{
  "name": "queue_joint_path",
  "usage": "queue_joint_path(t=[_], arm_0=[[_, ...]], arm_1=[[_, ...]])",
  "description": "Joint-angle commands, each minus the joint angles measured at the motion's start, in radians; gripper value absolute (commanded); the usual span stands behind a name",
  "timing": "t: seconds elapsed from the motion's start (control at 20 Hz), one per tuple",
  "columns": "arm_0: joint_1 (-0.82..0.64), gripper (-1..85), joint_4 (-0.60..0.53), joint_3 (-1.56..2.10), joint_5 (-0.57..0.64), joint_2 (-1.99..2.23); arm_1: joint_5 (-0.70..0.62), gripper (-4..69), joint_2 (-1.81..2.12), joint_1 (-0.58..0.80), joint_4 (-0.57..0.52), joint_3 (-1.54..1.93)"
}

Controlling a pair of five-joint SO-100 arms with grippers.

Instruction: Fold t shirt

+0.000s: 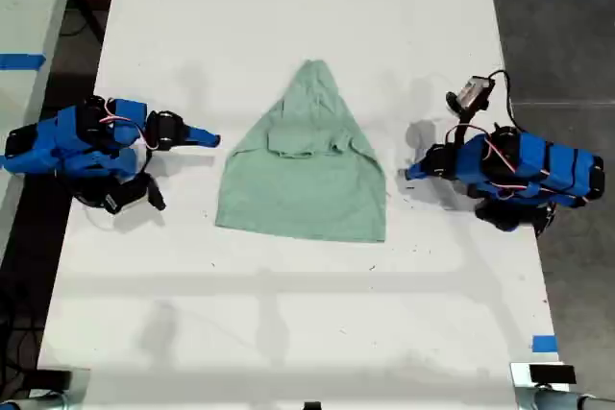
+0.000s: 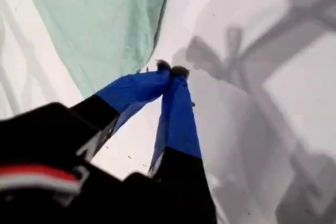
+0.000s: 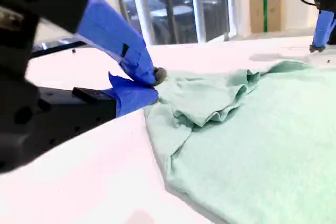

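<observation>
The t shirt [image 1: 307, 184] is a pale mint-green garment lying flat in the middle of the white table [image 1: 288, 333], its pointed end toward the far edge and a wrinkled fold across its middle. My first gripper [image 1: 411, 174] [image 2: 171, 69] is shut and empty, low over the table just off the shirt's edge [image 2: 94, 24] on the exterior view's right. My second gripper [image 1: 213, 140] [image 3: 156, 80] is shut and empty too, beside the shirt [image 3: 252, 140] on the exterior view's left, level with the fold.
A small camera on cables [image 1: 473, 93] sticks up from the first arm. A strip of blue tape [image 1: 544, 343] marks the table near the exterior view's lower right. Dark floor borders the table on both sides, with a second table [image 1: 29, 7] at the exterior view's left.
</observation>
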Motion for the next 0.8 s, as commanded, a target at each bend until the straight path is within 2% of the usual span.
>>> queue_joint_path(t=[0.0, 0.5, 0.55, 0.65, 0.75], arm_0=[[-0.006, -0.1, 0.012, 0.002, -0.017, 0.006], [-0.005, -0.1, 0.012, 0.002, -0.017, 0.006], [-0.008, -0.1, 0.012, 0.002, -0.017, 0.006], [-0.011, -0.1, 0.012, 0.002, -0.017, 0.006], [-0.011, -0.1, 0.012, 0.002, -0.017, 0.006]], arm_1=[[0.041, -0.2, 0.009, 0.025, 0.021, 0.025], [0.043, 0.0, 0.006, 0.044, 0.035, -0.008], [0.04, 1.7, -0.028, 0.041, 0.037, -0.055], [0.078, 1.7, -0.25, 0.009, 0.014, -0.201], [0.092, 3.3, -0.538, -0.032, -0.055, -0.364]])
